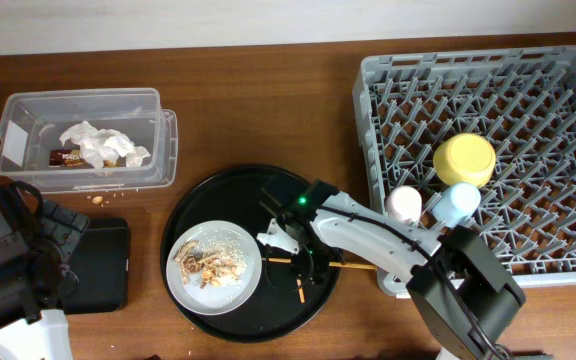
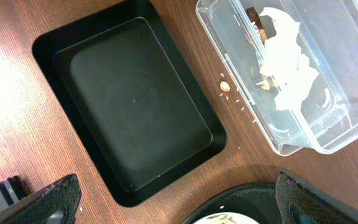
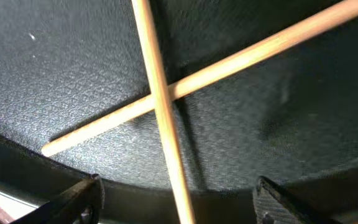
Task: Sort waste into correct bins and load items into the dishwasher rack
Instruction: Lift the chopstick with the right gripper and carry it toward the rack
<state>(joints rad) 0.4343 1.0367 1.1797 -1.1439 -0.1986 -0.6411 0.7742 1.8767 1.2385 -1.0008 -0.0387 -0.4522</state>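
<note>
Table: brown wood point(image 1: 268, 100), pretty cluttered tbh.
Right gripper point(image 3: 178, 202): fingers were spread wide over the crossed chopsticks point(image 3: 229, 62) on the round black tray point(image 1: 218, 190), pinching nothing.
Left gripper point(image 2: 179, 205): spread too, near the shallow black tray point(image 2: 135, 106).
Clear tub point(image 1: 158, 130): held the tissue point(image 1: 98, 145) and the wrapper point(image 1: 65, 157).
Plate point(image 1: 183, 285): had crumbs point(image 1: 208, 265) on it.
Rack point(image 1: 568, 240): yellow bowl point(image 1: 464, 160), pink cup point(image 1: 404, 204) and blue cup point(image 1: 458, 203) sat inside.

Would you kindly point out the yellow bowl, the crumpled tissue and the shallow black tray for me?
yellow bowl point(image 1: 464, 160), overhead view, middle of its yellow surface.
crumpled tissue point(image 2: 288, 57), left wrist view, middle of the white wad.
shallow black tray point(image 2: 135, 102), left wrist view, bare floor near its centre.
</note>
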